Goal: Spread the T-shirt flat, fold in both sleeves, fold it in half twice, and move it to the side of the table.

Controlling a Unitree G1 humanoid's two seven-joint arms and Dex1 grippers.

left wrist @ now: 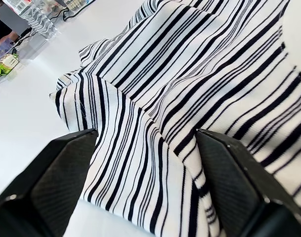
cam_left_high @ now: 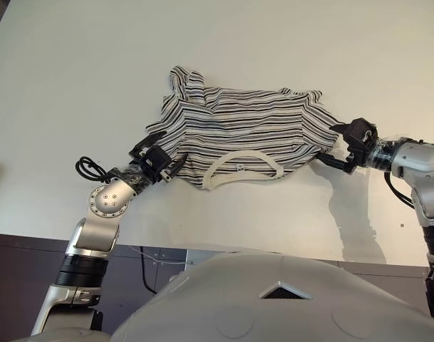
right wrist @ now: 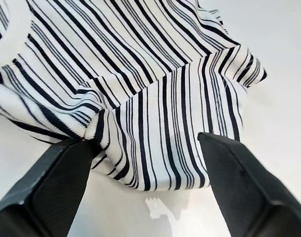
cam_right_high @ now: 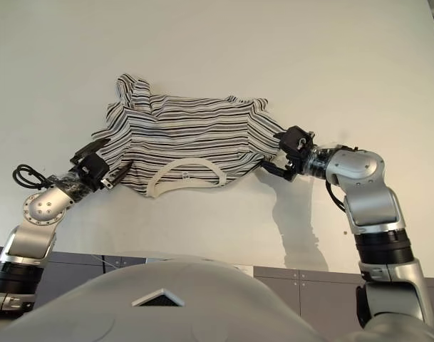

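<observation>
Both jaws are spread, with cloth lying between them: the left gripper (cam_left_high: pixel 167 149) is at the left edge of the shirt (cam_left_high: pixel 245 128) and the right gripper (cam_left_high: pixel 333 145) at its right edge. The shirt lies rumpled mid-frame on the table (cam_left_high: pixel 67 71).

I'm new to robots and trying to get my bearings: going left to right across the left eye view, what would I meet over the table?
left gripper → striped T-shirt → right gripper

T-shirt (cam_left_high: pixel 238 132) — soft ribbed cloth — on matt table (cam_left_high: pixel 74 85).
</observation>
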